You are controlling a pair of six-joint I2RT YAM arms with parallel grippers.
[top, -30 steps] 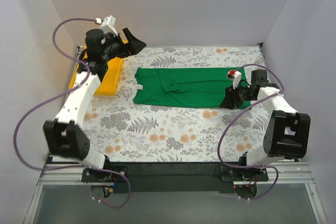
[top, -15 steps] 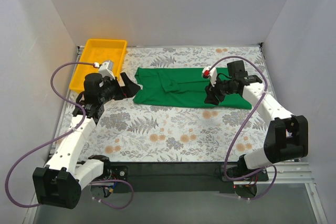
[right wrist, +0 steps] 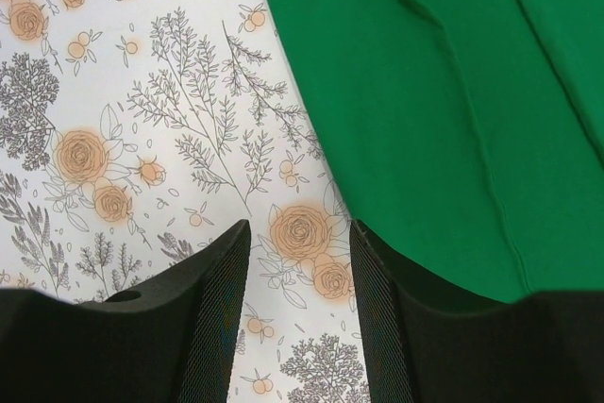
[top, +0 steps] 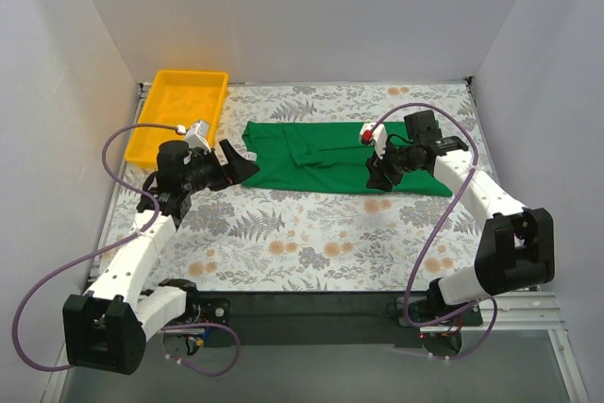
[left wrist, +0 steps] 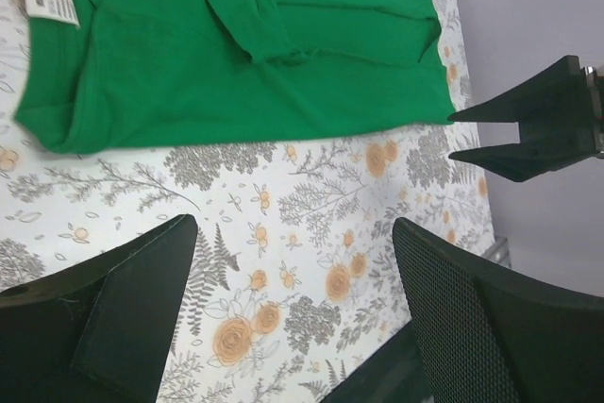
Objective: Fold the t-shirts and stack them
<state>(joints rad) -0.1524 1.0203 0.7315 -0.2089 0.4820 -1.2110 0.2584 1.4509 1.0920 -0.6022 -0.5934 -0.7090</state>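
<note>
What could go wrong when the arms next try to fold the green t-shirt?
The right gripper is open at the near edge of the t-shirt, mostly over the floral table cover, so it might pinch the cover or miss the cloth. A loose flap lies bunched on the t-shirt; folding over it may leave a lumpy, uneven fold.

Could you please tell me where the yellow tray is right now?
In the top view, the yellow tray sits in the far-left corner of the table, with the green t-shirt to its right and the left gripper by its near-right corner.
</note>
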